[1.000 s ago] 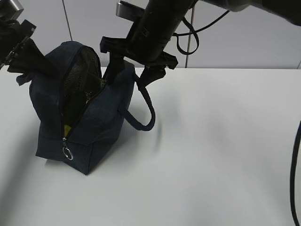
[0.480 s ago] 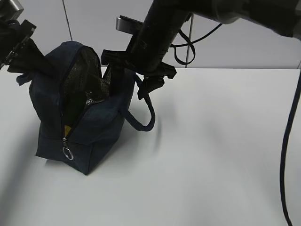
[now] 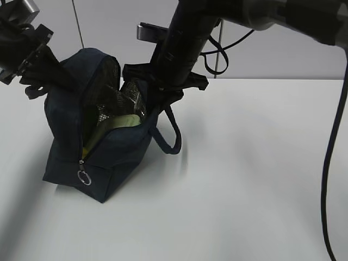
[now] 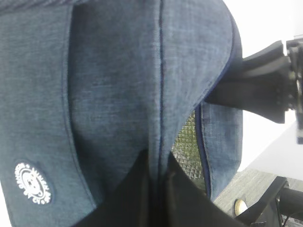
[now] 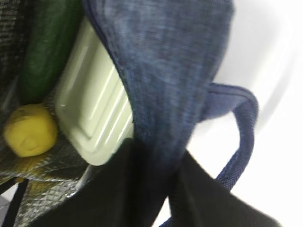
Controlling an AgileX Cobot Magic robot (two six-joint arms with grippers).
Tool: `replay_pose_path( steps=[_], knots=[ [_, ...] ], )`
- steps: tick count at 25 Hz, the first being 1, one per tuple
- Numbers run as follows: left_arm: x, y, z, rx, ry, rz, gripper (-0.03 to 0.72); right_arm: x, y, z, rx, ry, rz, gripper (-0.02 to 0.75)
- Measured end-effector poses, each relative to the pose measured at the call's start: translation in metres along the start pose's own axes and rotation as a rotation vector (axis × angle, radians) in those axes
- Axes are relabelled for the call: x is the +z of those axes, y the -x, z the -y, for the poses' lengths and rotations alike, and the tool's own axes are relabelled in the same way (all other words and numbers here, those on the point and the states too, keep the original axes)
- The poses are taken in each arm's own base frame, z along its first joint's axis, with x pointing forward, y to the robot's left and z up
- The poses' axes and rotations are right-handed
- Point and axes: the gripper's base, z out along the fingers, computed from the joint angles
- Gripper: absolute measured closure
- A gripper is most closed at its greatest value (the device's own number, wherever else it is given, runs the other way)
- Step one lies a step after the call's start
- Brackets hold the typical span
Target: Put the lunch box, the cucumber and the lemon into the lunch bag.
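Inside the lunch bag (image 5: 175, 71), lunch box (image 5: 97, 118), cucumber (image 5: 47, 47) and lemon (image 5: 29, 130) all lie, so loading looks done; my left gripper (image 4: 158, 184) and right gripper (image 5: 154, 184) each pinch the bag's fabric wall.

Two black robot arms

The right arm (image 3: 187, 32) is thick, round and shiny black, with thin black cables (image 3: 217, 51) looping behind it and a silver block (image 3: 148, 31) above its flat black fingers (image 3: 163, 76). The left arm (image 3: 22, 46) is black too.
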Motion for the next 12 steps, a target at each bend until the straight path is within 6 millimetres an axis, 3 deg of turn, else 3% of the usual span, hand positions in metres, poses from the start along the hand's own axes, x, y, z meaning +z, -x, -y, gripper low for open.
replay_pose_path(
  steps=[3,7,12],
  knots=[
    [0.006,0.001,0.006,0.017,0.004,0.005,0.697,0.003,0.001,0.006,-0.026,-0.056,0.006,0.719],
    [0.011,0.003,0.012,0.020,-0.011,0.027,0.697,0.000,0.004,0.012,-0.051,-0.115,0.026,0.737],
    [0.011,0.009,0.016,0.003,-0.047,0.087,0.697,-0.019,0.016,0.019,-0.047,-0.128,0.095,0.737]
  ],
)
